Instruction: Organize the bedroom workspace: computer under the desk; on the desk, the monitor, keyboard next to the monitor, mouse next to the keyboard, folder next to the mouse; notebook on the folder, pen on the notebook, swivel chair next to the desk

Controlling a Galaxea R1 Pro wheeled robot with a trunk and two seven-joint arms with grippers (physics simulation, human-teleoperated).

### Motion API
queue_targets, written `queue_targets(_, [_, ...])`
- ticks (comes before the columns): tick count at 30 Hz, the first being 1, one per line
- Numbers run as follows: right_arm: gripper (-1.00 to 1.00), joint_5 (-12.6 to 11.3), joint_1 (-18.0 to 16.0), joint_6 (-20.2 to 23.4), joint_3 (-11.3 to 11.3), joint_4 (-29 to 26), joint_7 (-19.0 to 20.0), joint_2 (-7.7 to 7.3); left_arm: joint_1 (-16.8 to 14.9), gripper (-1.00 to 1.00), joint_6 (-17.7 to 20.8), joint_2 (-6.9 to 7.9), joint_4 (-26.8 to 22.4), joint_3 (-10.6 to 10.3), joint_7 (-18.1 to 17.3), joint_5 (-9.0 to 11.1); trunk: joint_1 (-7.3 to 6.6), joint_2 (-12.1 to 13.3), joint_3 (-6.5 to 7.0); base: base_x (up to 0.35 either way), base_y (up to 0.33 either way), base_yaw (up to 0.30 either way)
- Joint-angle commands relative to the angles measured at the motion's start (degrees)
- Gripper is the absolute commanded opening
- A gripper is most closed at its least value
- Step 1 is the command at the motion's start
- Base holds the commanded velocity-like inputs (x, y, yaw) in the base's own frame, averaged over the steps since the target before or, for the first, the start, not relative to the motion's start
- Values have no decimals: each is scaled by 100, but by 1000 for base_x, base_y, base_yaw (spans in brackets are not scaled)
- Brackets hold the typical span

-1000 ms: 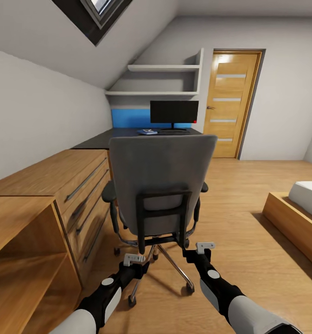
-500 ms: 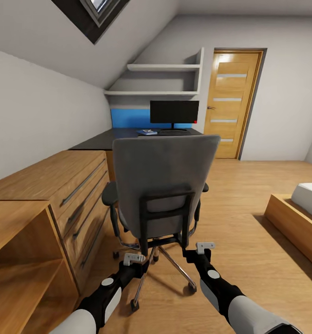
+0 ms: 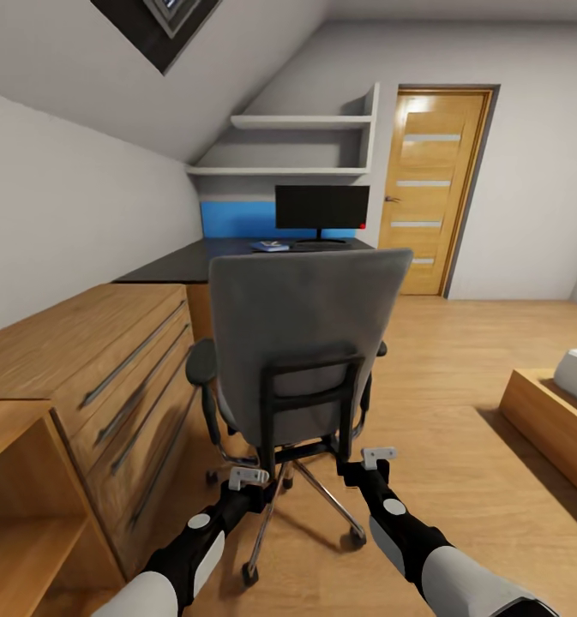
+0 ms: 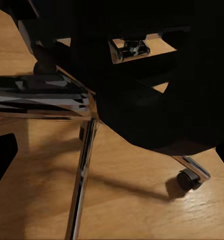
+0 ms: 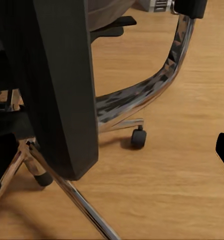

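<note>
The whole picture has slid a bit since a second ago, so the camera has moved up the room: the wooden cabinet (image 3: 108, 360) at the side looks bigger and the bed (image 3: 554, 411) has slipped toward the edge. The swivel chair (image 3: 301, 343) and both arms sit in nearly the same spots in the picture as before.

The chair stands right in front of the robot with its grey back turned to it. The left gripper (image 3: 248, 476) is low behind the chair, just beside the shiny legs of its base. The right gripper (image 3: 379, 457) is low too, close behind the black frame on the chair's back, off to the other side. I cannot tell whether either gripper touches the chair, or how wide their fingers are.

Beyond the chair is the desk (image 3: 177, 261) with its black top. On the desk, past the chair, stands the monitor (image 3: 321, 207). The keyboard (image 3: 321, 245) lies just in front of the monitor. The blue folder (image 3: 271, 247) lies on the desk beside the keyboard, on the cabinet's side of it.
</note>
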Motion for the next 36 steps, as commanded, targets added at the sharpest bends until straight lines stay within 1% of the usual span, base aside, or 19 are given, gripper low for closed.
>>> queue_targets(1, [100, -66, -6, -27, 4, 5, -49, -4, -5, 100, -19, -4, -4, 74, -12, -51, 2, -2, -3, 327, -84, -45])
queue_targets(16, [100, -58, -6, -27, 4, 5, -49, -4, -5, 100, -26, -4, -12, 74, -12, -51, 2, -2, 70, 327, -83, -148])
queue_targets(36, [100, -57, -6, -33, 4, 5, -56, -4, -5, 100, -26, -4, -21, 74, -12, -51, 2, -2, 73, 328, -3, -8])
